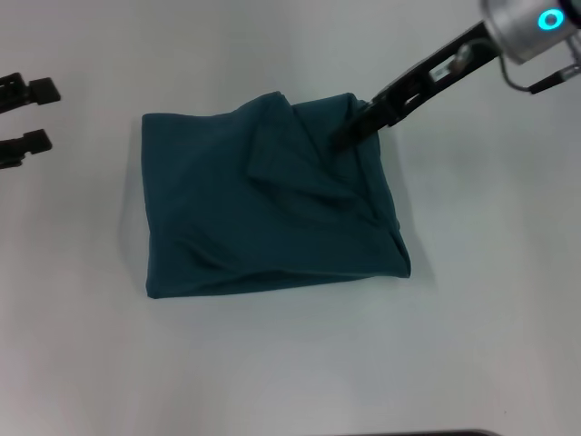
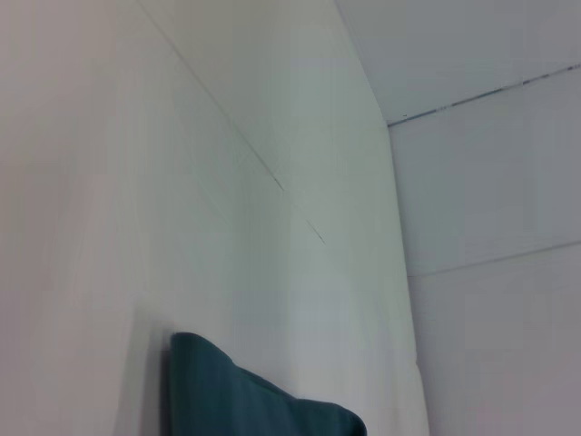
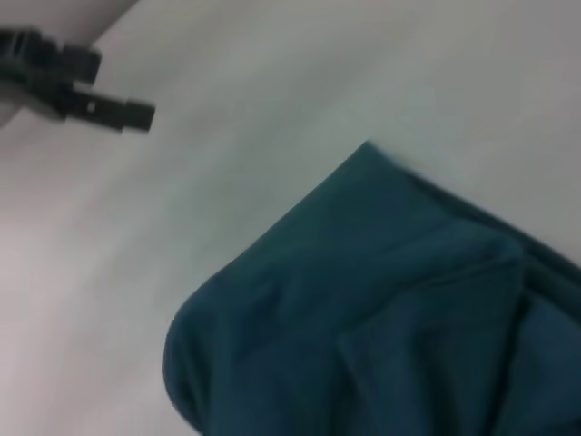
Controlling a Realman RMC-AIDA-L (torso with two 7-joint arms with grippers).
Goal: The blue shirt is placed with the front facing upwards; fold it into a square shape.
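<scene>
Blue shirt (image 1: 272, 213) sits mid-table, head view: folded into a rough square bundle, plain fabric up, no lettering visible. Loose flap lies across the upper middle, creases run toward the right edge, near right corner bulges a bit. Table (image 1: 290, 363) is plain white. Right gripper (image 1: 349, 132) comes in from the far right on a black arm, tips down at the shirt's far right corner, touching the fabric; can't tell if the jaws are closed on cloth or just pressing. Left gripper (image 1: 27, 113) sits at the far left edge, well apart from the shirt, two black fingers with a clear gap, jaws open, holding nothing.

Left wrist view: mostly white table (image 2: 272, 136) with faint seam lines; a corner of the blue shirt (image 2: 245, 400) pokes in at the frame edge. No fingers in view.

Right wrist view: blue shirt (image 3: 381, 309) fills much of the frame close up, folded edge rounded, a ridge of cloth across it. Left gripper (image 3: 73, 86) shows farther off over white table (image 3: 227, 109), apart from the shirt. Right arm's own fingers not seen here.
</scene>
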